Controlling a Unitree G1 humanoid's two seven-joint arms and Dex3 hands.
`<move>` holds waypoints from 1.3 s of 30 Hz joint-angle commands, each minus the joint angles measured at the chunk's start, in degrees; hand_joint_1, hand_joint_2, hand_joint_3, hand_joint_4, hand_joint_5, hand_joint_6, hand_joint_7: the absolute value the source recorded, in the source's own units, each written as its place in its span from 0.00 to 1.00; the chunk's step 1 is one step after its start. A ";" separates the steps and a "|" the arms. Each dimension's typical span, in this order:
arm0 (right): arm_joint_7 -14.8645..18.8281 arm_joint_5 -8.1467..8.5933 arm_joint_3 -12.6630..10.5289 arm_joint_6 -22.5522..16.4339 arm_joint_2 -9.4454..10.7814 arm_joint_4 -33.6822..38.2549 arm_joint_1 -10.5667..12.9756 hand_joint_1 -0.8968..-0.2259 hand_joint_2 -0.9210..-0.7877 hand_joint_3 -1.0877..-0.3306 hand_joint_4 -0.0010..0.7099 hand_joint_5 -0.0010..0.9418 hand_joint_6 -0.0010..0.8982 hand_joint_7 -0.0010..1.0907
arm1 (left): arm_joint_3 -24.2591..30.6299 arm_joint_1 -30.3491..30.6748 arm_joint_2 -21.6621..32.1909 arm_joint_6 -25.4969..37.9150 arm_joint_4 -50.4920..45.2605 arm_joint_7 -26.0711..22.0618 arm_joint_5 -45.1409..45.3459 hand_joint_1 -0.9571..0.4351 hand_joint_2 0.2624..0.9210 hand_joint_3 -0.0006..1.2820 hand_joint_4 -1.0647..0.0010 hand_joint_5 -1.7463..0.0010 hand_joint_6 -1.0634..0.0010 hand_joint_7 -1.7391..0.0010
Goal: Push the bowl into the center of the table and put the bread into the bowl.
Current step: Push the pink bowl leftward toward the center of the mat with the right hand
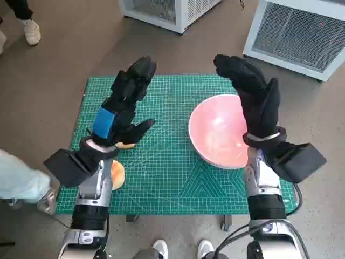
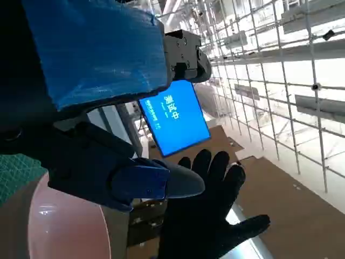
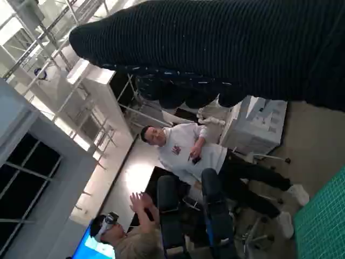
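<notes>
A green cutting mat (image 1: 161,178) covered the table, which stood on a brown floor (image 1: 54,59). The pink bowl (image 1: 218,132) sat right of the mat's centre. The bread (image 1: 117,174) lay near the left forearm. The left hand (image 1: 123,105) and right hand (image 1: 253,94) were spread, holding nothing. White cabinets (image 1: 296,32) stood beyond.

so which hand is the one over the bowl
The right hand, in the black knitted glove, is raised over the pink bowl. The left hand, with blue tape on its back, is over the green mat, near the bread.
</notes>
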 commanded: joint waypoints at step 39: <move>2.33 1.87 -0.84 1.08 0.31 0.19 1.62 0.31 0.00 0.45 0.27 0.00 0.06 0.47 | -0.24 -0.10 -1.01 -2.04 0.27 0.33 0.58 0.19 1.00 0.21 0.87 1.00 1.00 0.75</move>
